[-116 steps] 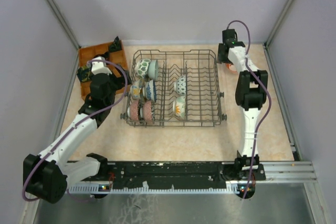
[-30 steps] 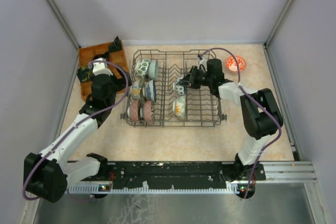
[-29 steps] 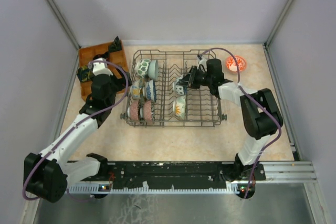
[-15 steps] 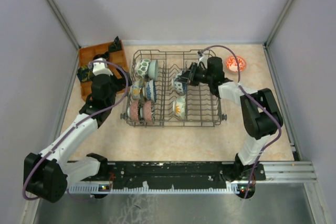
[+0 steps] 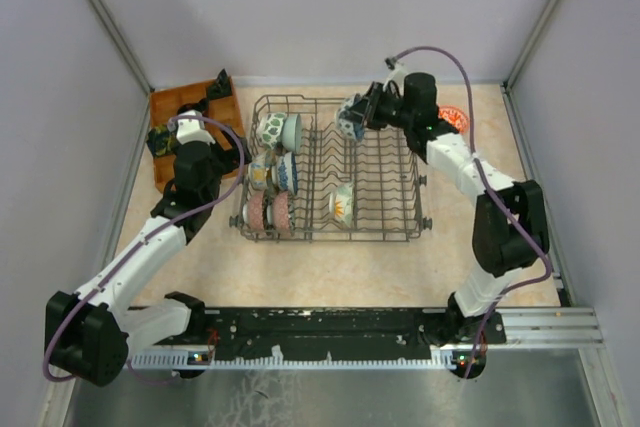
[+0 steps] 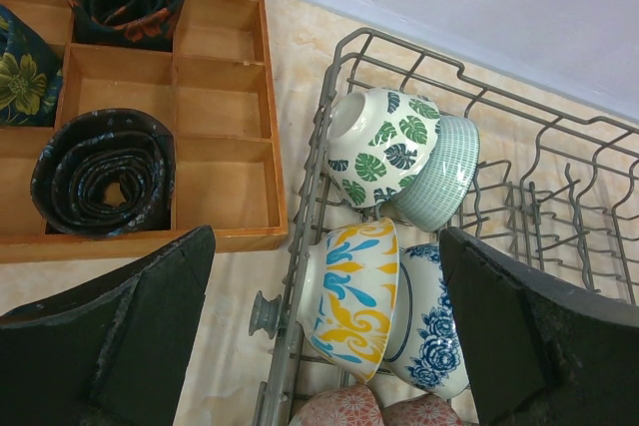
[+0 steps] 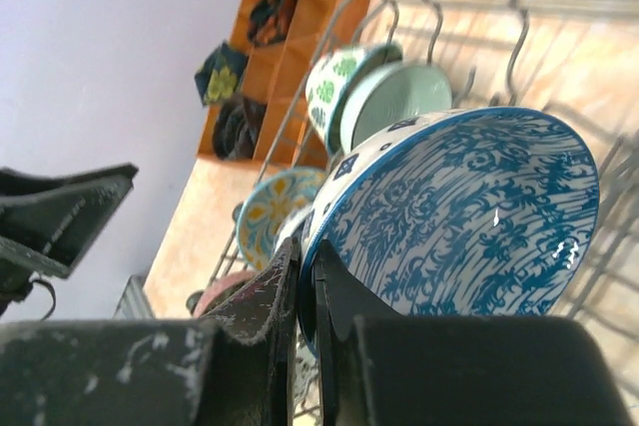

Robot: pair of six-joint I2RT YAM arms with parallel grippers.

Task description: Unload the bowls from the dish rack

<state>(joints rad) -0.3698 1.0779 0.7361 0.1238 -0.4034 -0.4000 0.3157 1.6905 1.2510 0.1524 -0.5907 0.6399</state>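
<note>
Our right tool [image 5: 366, 113] is clamped on the rim of the blue bowl [image 5: 350, 117]. Its wrist view shows one finger inside the rim and one outside. The bowl hangs on edge off the tip of the tool, mouth turned back toward the wrist, above the far rim of the dish rack [image 5: 385, 187] and clear of the tines.

We judge that the coming move turns on one thing: the set-down place lies the opposite way. The red-orange bowl [image 5: 455, 119] sits on the worktop [image 5: 500, 247] behind the tool, on its wrist side, half hidden by the arm. The held bowl points ahead, over the rack. So the tool would need to swing back toward its own forearm side. It would also need to roll the bowl from on-edge to mouth-up, and release wide of the red-orange bowl.

Our left tool [image 6: 324, 246] stands wide open and holds nothing. Ahead of it, inside the span of its fingers, the leaf-patterned bowl [image 6: 379, 147] and the yellow-and-blue bowl [image 6: 349, 296] stand on edge against the rack's wall. Their mouths face its right finger. The orange-brown tray [image 6: 230, 177] lies beyond the left finger. This tool is the nearer one for those bowls. The lone bowl [image 5: 342, 204] in the rack's other half lies nearer the right tool.
</note>
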